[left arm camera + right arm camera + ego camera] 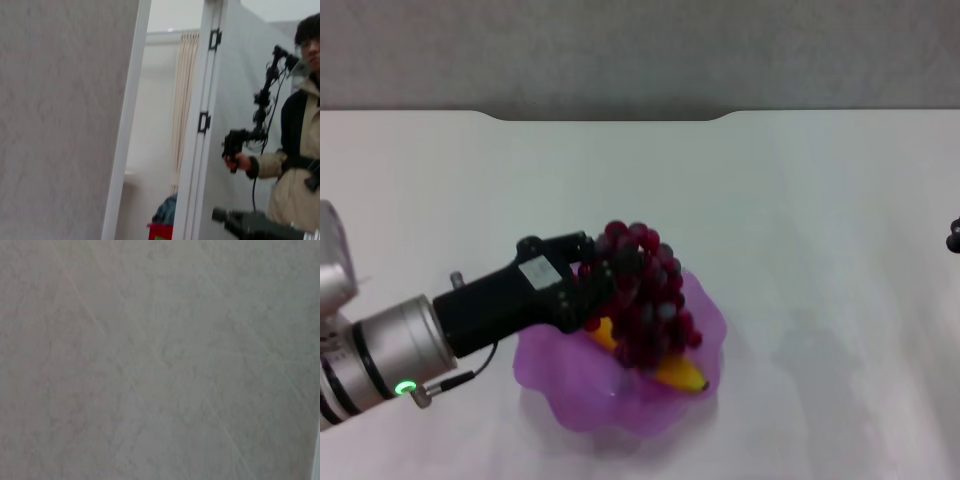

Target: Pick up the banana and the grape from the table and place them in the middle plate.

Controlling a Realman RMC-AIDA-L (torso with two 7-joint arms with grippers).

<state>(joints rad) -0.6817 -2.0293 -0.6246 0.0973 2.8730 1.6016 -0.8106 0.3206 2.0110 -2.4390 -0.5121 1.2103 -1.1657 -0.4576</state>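
Observation:
The purple scalloped middle plate (560, 385) sits on the white table (800, 200), front and centre in the head view. The yellow banana (682, 376) lies in it, mostly covered by the grape (650, 295), a dark red bunch held over the plate's right half. My left gripper (598, 272) reaches in from the left and is shut on the bunch's upper left side. The bunch's lower end hangs down onto the banana. Only a dark sliver of my right gripper (954, 236) shows at the far right edge. Neither wrist view shows the fruit or the plate.
The table's far edge has a notch (610, 116) in front of a grey wall. In the left wrist view a person (295, 165) holding a black rig stands beside white door panels. The right wrist view holds only a grey surface.

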